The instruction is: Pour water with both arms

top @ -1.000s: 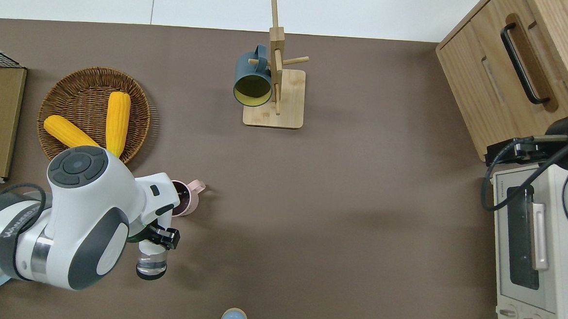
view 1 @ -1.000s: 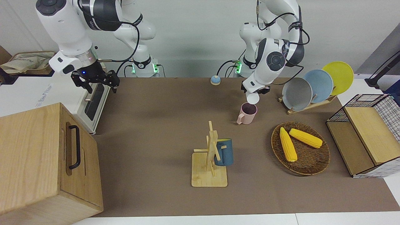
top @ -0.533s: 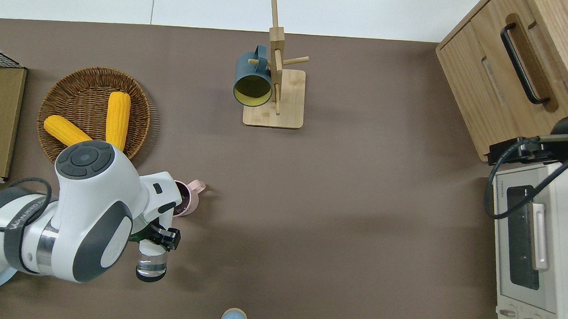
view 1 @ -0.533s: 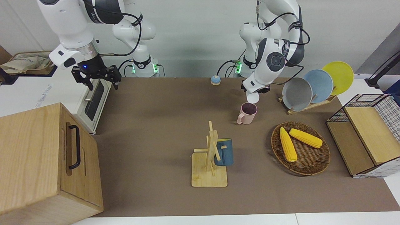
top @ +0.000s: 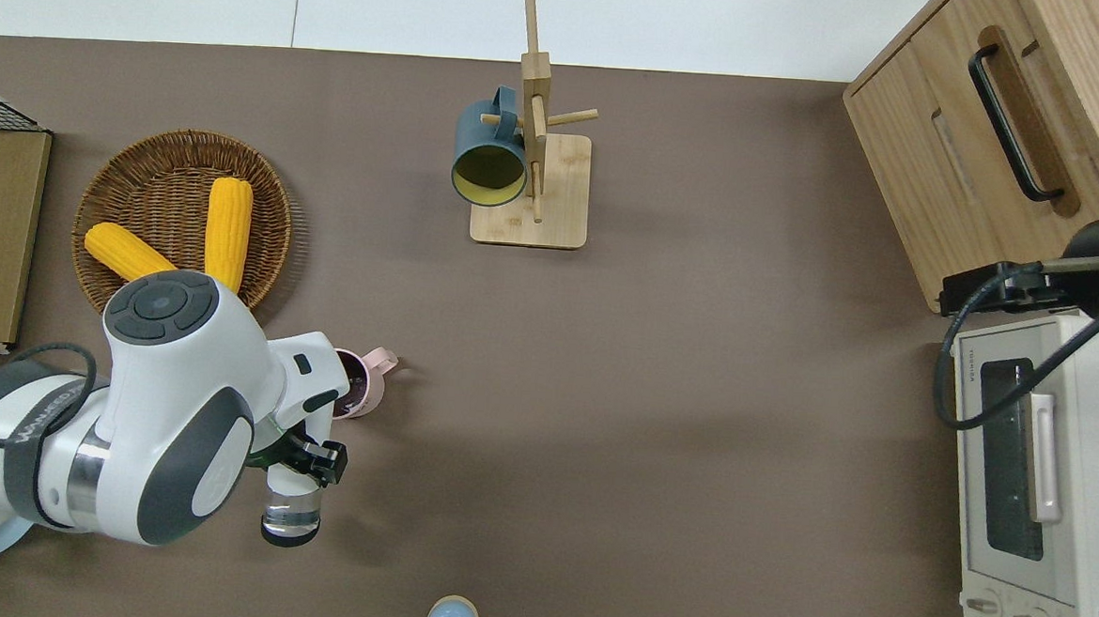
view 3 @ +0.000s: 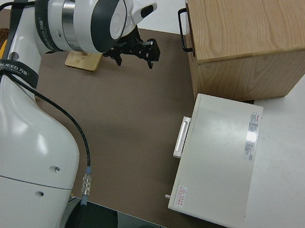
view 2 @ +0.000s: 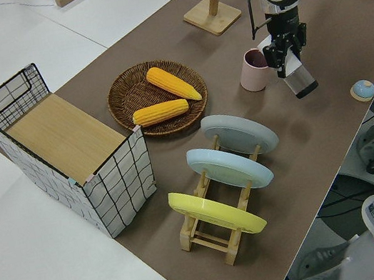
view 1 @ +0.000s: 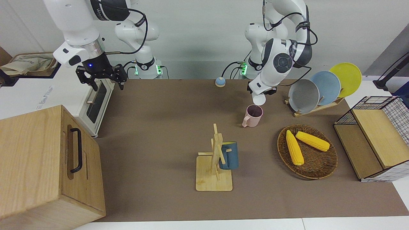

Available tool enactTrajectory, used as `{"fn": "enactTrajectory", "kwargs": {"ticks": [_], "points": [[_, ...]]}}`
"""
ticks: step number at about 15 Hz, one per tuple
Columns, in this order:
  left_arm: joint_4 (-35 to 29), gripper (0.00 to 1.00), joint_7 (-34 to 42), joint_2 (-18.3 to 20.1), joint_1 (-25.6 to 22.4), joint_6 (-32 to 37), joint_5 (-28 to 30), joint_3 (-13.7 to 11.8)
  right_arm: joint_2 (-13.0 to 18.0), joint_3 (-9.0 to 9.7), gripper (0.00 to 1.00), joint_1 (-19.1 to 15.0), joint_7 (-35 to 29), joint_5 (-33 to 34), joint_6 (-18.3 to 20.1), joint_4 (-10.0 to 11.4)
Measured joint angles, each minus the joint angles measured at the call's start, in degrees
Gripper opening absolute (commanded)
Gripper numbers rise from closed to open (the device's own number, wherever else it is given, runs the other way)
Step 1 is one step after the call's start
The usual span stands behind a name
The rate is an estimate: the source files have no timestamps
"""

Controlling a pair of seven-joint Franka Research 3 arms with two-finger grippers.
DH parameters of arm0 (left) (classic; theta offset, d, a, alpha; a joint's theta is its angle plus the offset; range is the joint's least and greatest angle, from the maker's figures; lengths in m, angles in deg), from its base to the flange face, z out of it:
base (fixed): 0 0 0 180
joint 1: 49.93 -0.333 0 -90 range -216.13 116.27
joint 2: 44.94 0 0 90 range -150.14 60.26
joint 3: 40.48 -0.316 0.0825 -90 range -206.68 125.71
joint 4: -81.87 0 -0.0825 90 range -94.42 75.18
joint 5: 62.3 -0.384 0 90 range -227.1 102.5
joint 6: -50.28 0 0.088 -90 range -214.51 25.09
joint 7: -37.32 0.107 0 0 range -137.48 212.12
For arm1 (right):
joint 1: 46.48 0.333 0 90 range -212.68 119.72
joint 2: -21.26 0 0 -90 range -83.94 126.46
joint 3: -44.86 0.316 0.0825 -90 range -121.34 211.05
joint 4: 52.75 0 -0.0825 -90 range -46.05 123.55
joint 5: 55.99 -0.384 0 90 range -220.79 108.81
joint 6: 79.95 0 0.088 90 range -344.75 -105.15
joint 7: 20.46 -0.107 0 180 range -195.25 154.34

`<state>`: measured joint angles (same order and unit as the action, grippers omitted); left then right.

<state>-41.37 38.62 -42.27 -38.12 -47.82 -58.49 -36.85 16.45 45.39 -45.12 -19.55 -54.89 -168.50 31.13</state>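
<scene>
A white-and-clear container is clamped in the left tool, tipped toward the pink mug standing just farther out on the surface. Looks like mid-pour; more tilt is probably needed next. The right tool is held apart, empty, by the toaster oven.

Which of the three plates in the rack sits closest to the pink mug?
The grey plate, at the end of the wooden rack toward the pink mug. The blue plate is in the middle and the yellow plate is farthest from the mug.
</scene>
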Motion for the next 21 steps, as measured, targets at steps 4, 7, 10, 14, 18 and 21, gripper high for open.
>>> {"fn": "enactTrajectory", "kwargs": {"ticks": [4,7,10,14,18,21], "points": [[0.1,0.0,0.0,0.0,0.0,0.3,-0.1,0.0,0.0,0.0,0.99,0.0,0.0,0.0,0.0,0.0],[0.1,0.0,0.0,0.0,0.0,0.5,-0.1,0.0,0.0,0.0,0.99,0.0,0.0,0.0,0.0,0.0],[0.1,0.0,0.0,0.0,0.0,0.7,-0.1,0.0,0.0,0.0,0.99,0.0,0.0,0.0,0.0,0.0],[0.1,0.0,0.0,0.0,0.0,0.9,-0.1,0.0,0.0,0.0,0.99,0.0,0.0,0.0,0.0,0.0],[0.2,0.0,0.0,0.0,0.0,1.0,-0.1,0.0,0.0,0.0,0.99,0.0,0.0,0.0,0.0,0.0],[0.2,0.0,0.0,0.0,0.0,1.0,-0.1,0.0,0.0,0.0,0.99,0.0,0.0,0.0,0.0,0.0]]}}
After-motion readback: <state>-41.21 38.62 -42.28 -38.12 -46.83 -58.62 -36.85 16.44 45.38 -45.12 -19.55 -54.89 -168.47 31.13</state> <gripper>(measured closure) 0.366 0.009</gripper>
